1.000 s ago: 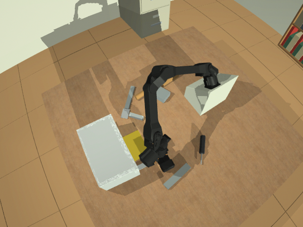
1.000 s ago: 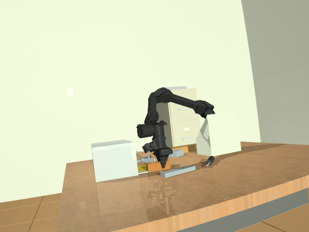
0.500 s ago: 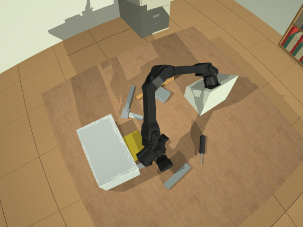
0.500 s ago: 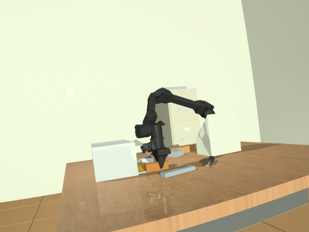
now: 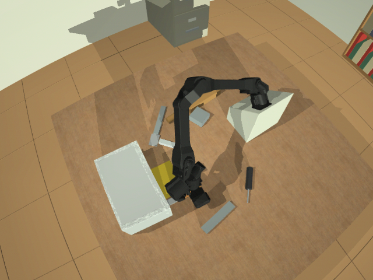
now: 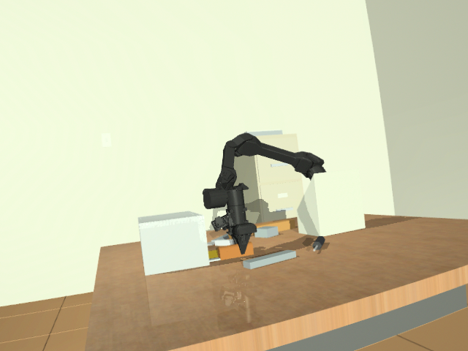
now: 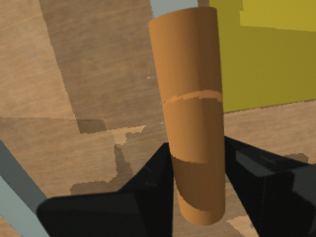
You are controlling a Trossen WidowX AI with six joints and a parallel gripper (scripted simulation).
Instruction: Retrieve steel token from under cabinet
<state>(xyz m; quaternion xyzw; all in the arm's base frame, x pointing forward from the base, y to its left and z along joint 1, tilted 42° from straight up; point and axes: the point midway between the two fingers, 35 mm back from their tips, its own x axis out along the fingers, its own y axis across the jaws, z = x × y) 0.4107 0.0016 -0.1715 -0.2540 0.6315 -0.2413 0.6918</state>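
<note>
My gripper is shut on the orange handle of a tool, low over the table in front of the cabinet. The tool's flat grey blade points at the white cabinet. Its far end is hidden at the cabinet's lower edge. The yellow marked area lies beside the blade, along the cabinet's front. The arm partly covers it in the top view. I cannot see the token or the vent slots in any view.
A grey bar lies near the gripper. A black screwdriver lies farther right. An L-shaped grey piece, a grey block and an orange bar lie behind the arm.
</note>
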